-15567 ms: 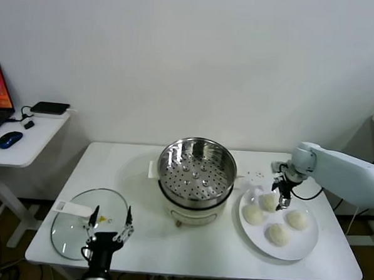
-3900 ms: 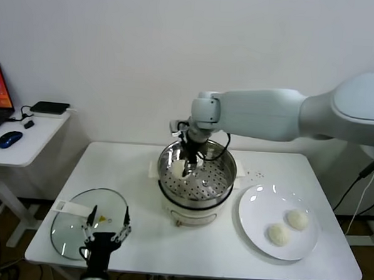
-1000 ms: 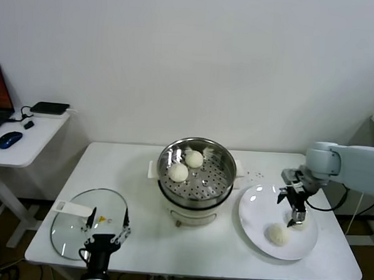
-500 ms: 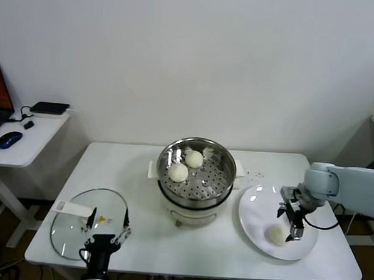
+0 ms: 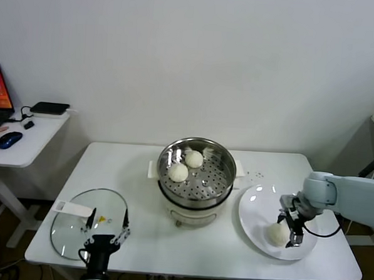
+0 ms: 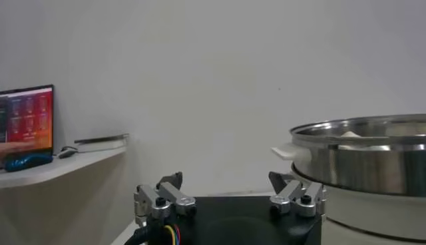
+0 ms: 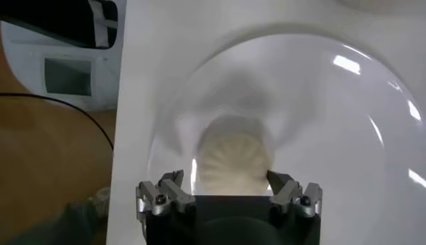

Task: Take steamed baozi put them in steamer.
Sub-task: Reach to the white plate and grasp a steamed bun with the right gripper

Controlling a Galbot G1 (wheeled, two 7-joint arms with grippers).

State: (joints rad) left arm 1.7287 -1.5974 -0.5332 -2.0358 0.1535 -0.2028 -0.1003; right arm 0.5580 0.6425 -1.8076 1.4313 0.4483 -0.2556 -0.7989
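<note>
Fingers (image 7: pixel 229 193) straddle baozi (image 7: pixel 233 156) (near plate (image 7: pixel 346 133) rim).

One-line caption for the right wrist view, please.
Open right gripper straddles a baozi on the white plate.

Three steamed baozi: two (image 5: pixel 178 172) (image 5: pixel 194 158) in the steamer (image 5: pixel 197 154), one (image 5: pixel 275 233) on the plate (image 5: pixel 253 212).

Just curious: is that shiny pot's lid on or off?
Off. The steamer stands open with two baozi visible on its perforated tray, and the glass lid lies flat on the table.
</note>
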